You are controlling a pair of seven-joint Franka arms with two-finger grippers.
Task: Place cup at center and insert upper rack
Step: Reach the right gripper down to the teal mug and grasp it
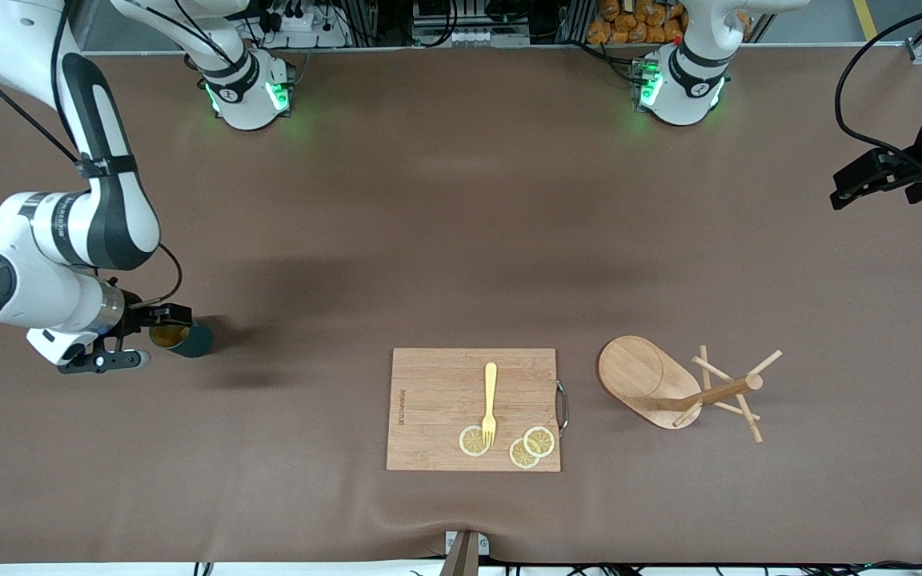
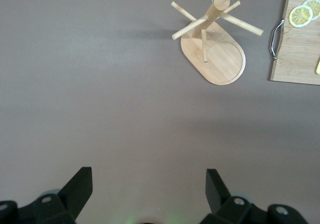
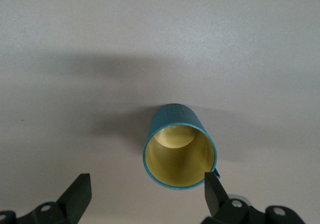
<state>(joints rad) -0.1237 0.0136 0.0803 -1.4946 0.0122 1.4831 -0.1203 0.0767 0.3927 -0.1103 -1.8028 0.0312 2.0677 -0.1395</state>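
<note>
A rectangular wooden cutting board (image 1: 473, 409) is seen nearest the front camera, at the middle of the table (image 1: 461, 200). A yellow fork (image 1: 490, 402) is laid on it, with its tines over one of three lemon slices (image 1: 539, 441) grouped at the board's nearer edge. A metal handle (image 1: 563, 406) is fixed to the board's edge toward the left arm's end.

Just beside the board, toward the left arm's end of the table, the upper rack (image 1: 685, 386) is found standing upright: its oval base (image 1: 643, 381) lies flat on the cloth, and its post with crossing pegs rises from it. In the left wrist view the rack (image 2: 214, 44) and part of the board (image 2: 297, 41) are shown well apart from that gripper.

A little farther from the camera, at the right arm's end of the table, the cup (image 1: 182, 337) is placed on the brown cloth, apart from board and rack. The right gripper (image 1: 134, 336) is held at the cup's mouth. In the right wrist view its jaws are seen spread wide, with one black fingertip (image 3: 215, 189) close to the rim of the cup (image 3: 179, 146) and nothing pinched.

Farthest off, the left gripper (image 1: 849, 186) is kept waiting above the table edge at the left arm's end; its jaws are shown spread apart and empty in its wrist view.
</note>
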